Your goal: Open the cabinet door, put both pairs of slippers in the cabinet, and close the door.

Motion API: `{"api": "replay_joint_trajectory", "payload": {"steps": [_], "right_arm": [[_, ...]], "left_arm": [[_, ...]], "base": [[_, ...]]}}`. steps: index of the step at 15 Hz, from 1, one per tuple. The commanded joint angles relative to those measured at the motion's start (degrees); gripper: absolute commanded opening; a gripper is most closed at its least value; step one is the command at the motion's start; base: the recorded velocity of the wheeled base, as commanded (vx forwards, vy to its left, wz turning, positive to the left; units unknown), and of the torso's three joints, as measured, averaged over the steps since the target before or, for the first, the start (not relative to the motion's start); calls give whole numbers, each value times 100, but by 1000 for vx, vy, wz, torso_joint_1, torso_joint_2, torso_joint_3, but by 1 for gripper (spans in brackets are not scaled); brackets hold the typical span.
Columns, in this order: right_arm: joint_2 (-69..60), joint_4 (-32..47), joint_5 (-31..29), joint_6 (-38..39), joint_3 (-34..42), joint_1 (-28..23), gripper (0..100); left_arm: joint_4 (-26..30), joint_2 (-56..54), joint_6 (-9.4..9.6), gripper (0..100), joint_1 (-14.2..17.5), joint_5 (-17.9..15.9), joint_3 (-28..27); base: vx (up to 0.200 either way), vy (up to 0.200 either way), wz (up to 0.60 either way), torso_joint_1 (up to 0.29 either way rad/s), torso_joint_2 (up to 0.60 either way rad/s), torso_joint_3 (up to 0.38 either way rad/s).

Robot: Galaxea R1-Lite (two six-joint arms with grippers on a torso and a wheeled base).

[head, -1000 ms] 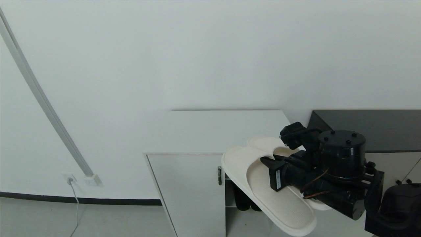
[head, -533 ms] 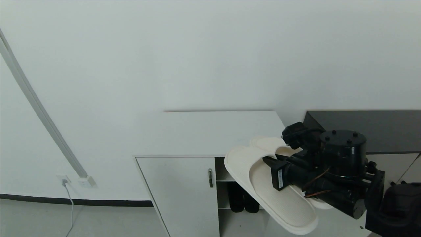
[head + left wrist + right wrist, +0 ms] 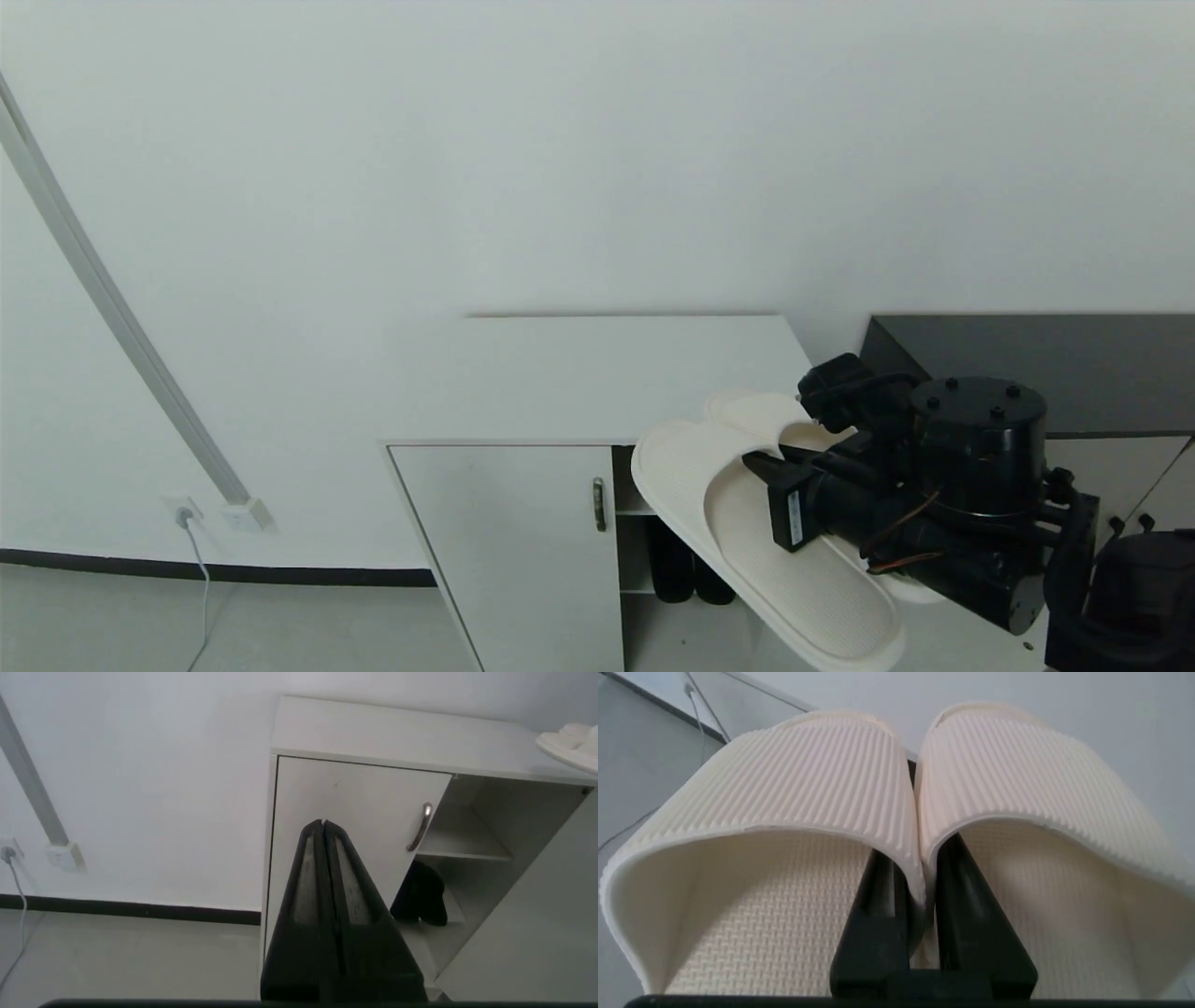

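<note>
1. The head camera has shifted; the cabinet [image 3: 597,373] stays put, right compartment [image 3: 630,481] open.
2. The right gripper [image 3: 920,891], clamped on the cream slippers [image 3: 803,579], dips slightly by the cabinet's top right corner.
3. The left gripper [image 3: 323,859] is closed, empty; shelving this pair looks next.

Ribbed matt foam slippers [image 3: 813,775]; smooth matt cabinet [image 3: 523,523]

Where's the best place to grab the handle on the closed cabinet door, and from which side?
Pinch the handle at mid-length, coming straight from the front and closing across its width. It's a slim upright bar standing off the cabinet door near its right edge.
</note>
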Motion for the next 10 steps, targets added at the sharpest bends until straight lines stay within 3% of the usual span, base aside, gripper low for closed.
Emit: {"api": "replay_joint_trajectory", "payload": {"steps": [1, 5, 10], "right_arm": [[-89, -15, -4, -7, 78, 121, 0], [-309, -15, -4, 2, 333, 253, 0], [-300, -15, -12, 2, 403, 262, 0]], "left_arm": [[1, -1, -1, 0, 0, 2, 0], [1, -1, -1, 0, 0, 2, 0], [1, -1, -1, 0, 0, 2, 0]], "base": [[0, 0, 0, 0, 0, 0], [0, 0, 0, -126, 287, 157], [0, 0, 0, -199, 455, 255]]}}
